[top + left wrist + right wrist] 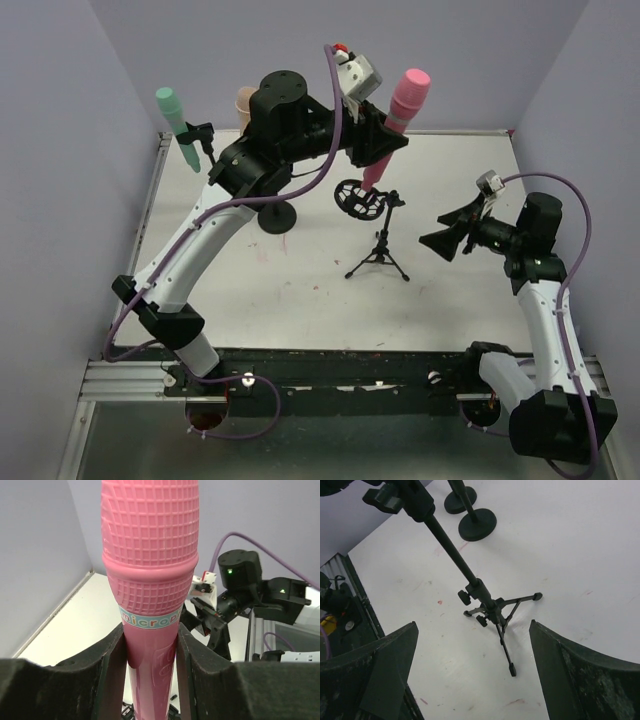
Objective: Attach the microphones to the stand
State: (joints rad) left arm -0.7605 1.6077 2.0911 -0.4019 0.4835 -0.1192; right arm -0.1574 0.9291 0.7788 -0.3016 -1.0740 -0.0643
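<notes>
On the left I see the mint green microphone (pixel 178 128) in its clip (pixel 203 131), the peach microphone (pixel 245 103) half hidden behind my left arm (pixel 205 245). My left gripper (pixel 383 143) clamps the pink microphone (pixel 404 98), tail above the tripod stand (pixel 378 258). My right gripper (pixel 447 240) gapes wide, empty.

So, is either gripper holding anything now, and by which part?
The left gripper holds the pink microphone by its handle, just below the head. The right gripper is open and holds nothing.

Pink microphone (pixel 150 570): grid-embossed plastic, slight sheen. Tripod stand (pixel 481 594): matt black metal.
</notes>
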